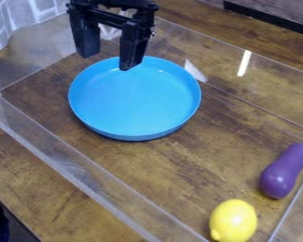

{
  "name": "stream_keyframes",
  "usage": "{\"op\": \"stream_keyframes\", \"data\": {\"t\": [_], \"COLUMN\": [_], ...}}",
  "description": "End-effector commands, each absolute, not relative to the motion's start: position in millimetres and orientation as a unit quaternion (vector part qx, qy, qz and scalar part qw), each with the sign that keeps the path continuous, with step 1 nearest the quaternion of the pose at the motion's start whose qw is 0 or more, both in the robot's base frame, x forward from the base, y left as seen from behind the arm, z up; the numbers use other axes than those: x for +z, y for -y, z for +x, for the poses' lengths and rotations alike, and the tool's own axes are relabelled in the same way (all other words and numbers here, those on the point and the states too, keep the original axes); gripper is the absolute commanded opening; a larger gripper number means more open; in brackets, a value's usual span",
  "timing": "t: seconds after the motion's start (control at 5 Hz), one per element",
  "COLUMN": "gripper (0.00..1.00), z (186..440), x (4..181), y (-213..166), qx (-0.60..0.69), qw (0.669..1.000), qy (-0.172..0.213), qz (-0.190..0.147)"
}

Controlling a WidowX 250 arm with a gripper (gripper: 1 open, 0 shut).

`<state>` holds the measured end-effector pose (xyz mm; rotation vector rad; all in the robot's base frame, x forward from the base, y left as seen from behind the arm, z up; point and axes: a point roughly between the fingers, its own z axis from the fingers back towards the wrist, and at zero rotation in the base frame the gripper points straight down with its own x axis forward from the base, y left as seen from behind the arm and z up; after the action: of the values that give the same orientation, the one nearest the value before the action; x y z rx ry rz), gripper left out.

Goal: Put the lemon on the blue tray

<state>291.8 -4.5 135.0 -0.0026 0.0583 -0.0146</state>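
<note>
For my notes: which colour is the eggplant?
Purple eggplant, shown in the camera view.

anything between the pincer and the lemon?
Yes: in the camera view the blue tray lies between the open pincer at the top and the lemon at the bottom right. Past the tray's rim, only bare wood.

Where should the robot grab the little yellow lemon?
Probably from above, across the narrow middle of the small glossy yellow oval lemon. It lies free on the wooden table, and the purple eggplant sits apart, so the open pincer has room.
</note>
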Motion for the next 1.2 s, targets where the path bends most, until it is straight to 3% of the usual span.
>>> {"op": "stream_keyframes", "data": {"t": [0.0, 0.4, 1.0], "gripper": [1.0, 1.0, 1.0], "z": [297, 285, 286], "x": [132.5, 127.0, 105.9], "y": [8, 21, 72], "qx": [-0.017, -0.028, -0.068], "qw": [0.999, 0.999, 0.997], "qy": [-0.035, -0.044, -0.044], "qz": [-0.002, -0.004, -0.008]}}
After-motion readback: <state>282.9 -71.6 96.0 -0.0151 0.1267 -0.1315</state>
